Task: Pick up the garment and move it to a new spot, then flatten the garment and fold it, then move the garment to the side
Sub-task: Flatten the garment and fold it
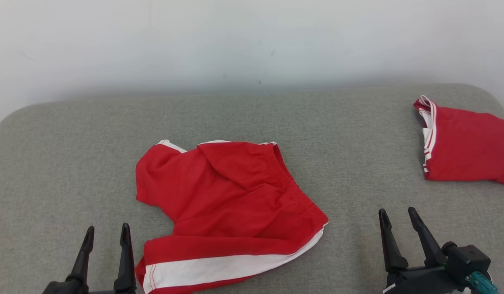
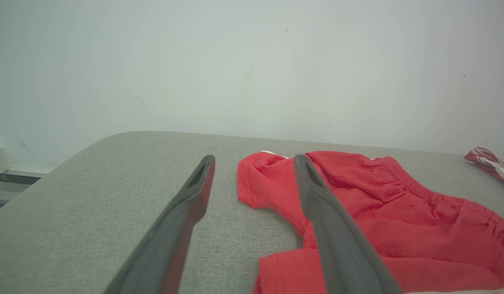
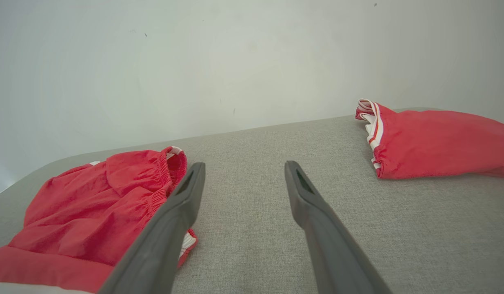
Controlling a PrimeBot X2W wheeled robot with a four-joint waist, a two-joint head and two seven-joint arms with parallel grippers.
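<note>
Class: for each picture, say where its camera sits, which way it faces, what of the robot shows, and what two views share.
Head view: on the head, facing forward and down at the grey fabric surface; open left gripper lower left, open right gripper lower right.
Left wrist view: on the left wrist, facing along its two dark fingers toward the pale wall.
Right wrist view: on the right wrist, facing along its fingers.
Shared: both wrist views show the crumpled red shorts and the second red garment with white trim.
</note>
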